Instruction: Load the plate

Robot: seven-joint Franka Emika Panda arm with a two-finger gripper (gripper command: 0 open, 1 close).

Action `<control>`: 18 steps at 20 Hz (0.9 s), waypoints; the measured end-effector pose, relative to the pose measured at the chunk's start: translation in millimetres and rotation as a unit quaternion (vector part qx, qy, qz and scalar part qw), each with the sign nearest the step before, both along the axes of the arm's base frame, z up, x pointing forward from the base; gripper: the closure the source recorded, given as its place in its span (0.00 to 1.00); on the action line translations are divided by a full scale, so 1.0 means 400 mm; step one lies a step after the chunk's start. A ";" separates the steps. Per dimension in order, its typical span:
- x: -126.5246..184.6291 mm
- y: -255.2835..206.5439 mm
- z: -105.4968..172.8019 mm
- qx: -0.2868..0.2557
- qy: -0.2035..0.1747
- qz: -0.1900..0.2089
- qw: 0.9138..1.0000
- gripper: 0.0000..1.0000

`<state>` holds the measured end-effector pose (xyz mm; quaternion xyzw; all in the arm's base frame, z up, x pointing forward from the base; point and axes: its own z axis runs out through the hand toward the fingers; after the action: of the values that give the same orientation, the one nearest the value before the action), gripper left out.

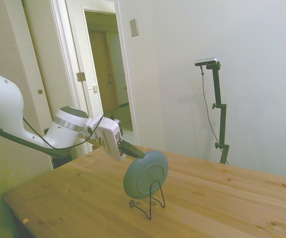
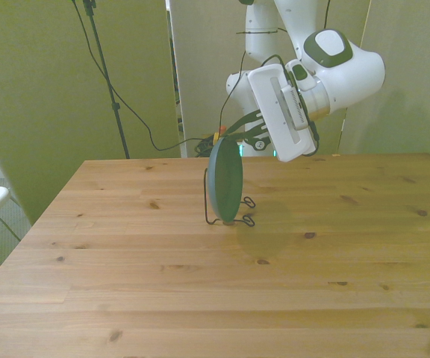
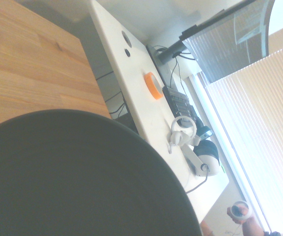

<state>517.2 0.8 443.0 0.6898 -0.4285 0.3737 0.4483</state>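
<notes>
Side view, left to right: white arm (image 1: 14,116) reaches in over the wooden surface (image 1: 222,198). The hand (image 1: 138,151) sits at the upper edge of the plate (image 1: 146,174), its dark fingers pinching that rim, closed on it. Plate stands on edge, near upright, tilted slightly, pale grey-green underside toward this camera. Its lower part rests in a thin black wire stand (image 1: 149,201) whose feet sit on the surface.

Front view, left to right: plate (image 2: 225,183) seen almost edge-on, teal-green, well in from the front view's left edge and toward the far side of the surface (image 2: 200,298). Wire stand (image 2: 237,216) loops out at its base. The hand (image 2: 230,132) grips the top rim; the arm (image 2: 327,71) rises to the front view's right.

Wrist view: dark curve of the plate (image 3: 77,177) fills the lower left of the picture, blurred. Beyond it, wood grain (image 3: 28,64), and a white desk (image 3: 131,73) carrying an orange tape roll (image 3: 154,85) and a white VR headset and controller.
</notes>
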 end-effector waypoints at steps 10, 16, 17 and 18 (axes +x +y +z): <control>0.012 0.042 -0.035 -0.022 0.017 0.009 1.000 1.00; 0.015 0.044 -0.027 -0.029 0.022 0.017 0.999 1.00; 0.015 0.047 -0.026 -0.030 0.025 0.019 0.999 1.00; 0.015 0.050 -0.023 -0.030 0.026 0.021 0.999 1.00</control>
<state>523.3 20.6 433.6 0.6940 -0.3909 0.3778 0.4720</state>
